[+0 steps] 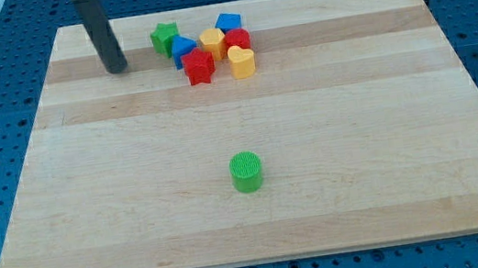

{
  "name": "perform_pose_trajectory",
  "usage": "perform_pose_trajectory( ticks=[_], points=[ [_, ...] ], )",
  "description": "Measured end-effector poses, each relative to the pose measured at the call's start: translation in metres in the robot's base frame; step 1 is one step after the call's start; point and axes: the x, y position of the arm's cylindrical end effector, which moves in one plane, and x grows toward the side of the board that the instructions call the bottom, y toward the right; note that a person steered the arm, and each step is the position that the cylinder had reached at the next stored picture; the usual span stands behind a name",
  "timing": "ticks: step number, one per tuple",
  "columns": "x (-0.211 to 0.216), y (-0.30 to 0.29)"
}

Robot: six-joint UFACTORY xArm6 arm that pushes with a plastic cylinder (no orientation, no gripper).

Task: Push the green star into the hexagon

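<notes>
Rod upright, my tip (117,69) on board left of green star (164,38); no tool.

Bright, even overhead light leaves only faint, short shadows on the pale wooden board (259,215), with everything slightly soft-focused throughout.

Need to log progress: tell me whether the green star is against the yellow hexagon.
Apart. A blue block sits between the green star and the yellow hexagon.
</notes>
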Motion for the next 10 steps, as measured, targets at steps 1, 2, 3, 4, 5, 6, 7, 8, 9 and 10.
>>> perform_pose_trajectory(
  ticks=[1,2,3,4,5,6,7,8,9,10],
  points=[
    [-0.030,0.022],
    [-0.040,0.028],
    [-0.044,0.069],
    [-0.057,0.042],
    [-0.076,0.035],
    [-0.090,0.056],
    [-0.092,0.091],
    [-0.092,0.115],
    [-0.121,0.125],
    [-0.121,0.188]
  ],
)
